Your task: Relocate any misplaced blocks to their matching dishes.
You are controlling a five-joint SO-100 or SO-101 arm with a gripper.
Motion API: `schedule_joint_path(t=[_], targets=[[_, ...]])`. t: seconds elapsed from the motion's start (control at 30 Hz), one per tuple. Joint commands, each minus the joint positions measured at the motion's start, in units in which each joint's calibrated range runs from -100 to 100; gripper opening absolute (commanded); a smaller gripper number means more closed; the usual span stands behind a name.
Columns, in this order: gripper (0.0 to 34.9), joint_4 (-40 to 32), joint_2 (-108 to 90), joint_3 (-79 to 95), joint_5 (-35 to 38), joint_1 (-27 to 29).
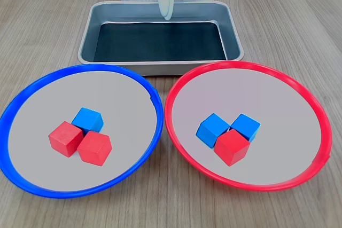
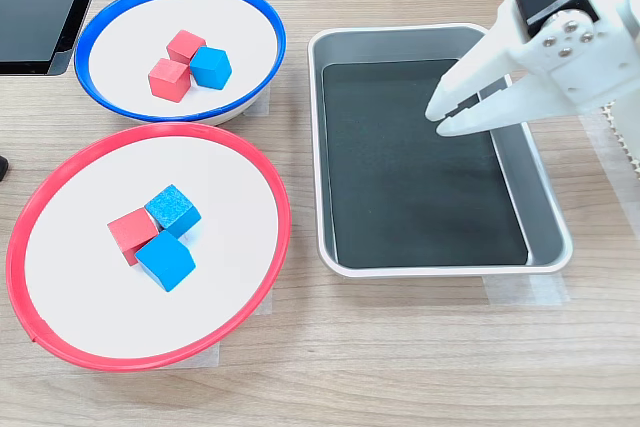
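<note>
Sorting not begun: white plastic claw (image 2: 447,115) hangs empty over the silver metal tray (image 2: 340,47), jaws nearly together, holding nothing.

In the first exterior view the blue-rimmed grey plate (image 1: 32,92) holds two glossy red cubes (image 1: 66,138) (image 1: 95,148) touching one blue cube (image 1: 87,119); the red-rimmed grey plate (image 1: 299,86) holds two blue cubes (image 1: 212,130) (image 1: 246,126) pressed against one red cube (image 1: 232,147). Each cluster is tight, so I judge the claw should open wide, descend squarely on an outer misplaced cube, and avoid nudging its neighbours on the wooden counter's (image 1: 48,20) plates.
</note>
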Motion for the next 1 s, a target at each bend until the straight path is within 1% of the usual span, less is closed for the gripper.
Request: schedule_joint_path(t=[0.0, 0.33, 0.5, 0.7, 0.83, 0.97], targets=[[0.4, 0.15, 0.26, -0.37, 0.20, -0.21], [0.4, 0.07, 0.26, -0.37, 0.63, -0.97], [0.3, -1.67, 1.62, -3.01, 3.86, -0.87], [0.3, -1.50, 15.01, -19.22, 10.94, -1.34], [0.3, -0.51, 32.24, -34.42, 18.12, -1.25], [0.3, -0.68, 45.63, -44.89, 23.49, -0.87]])
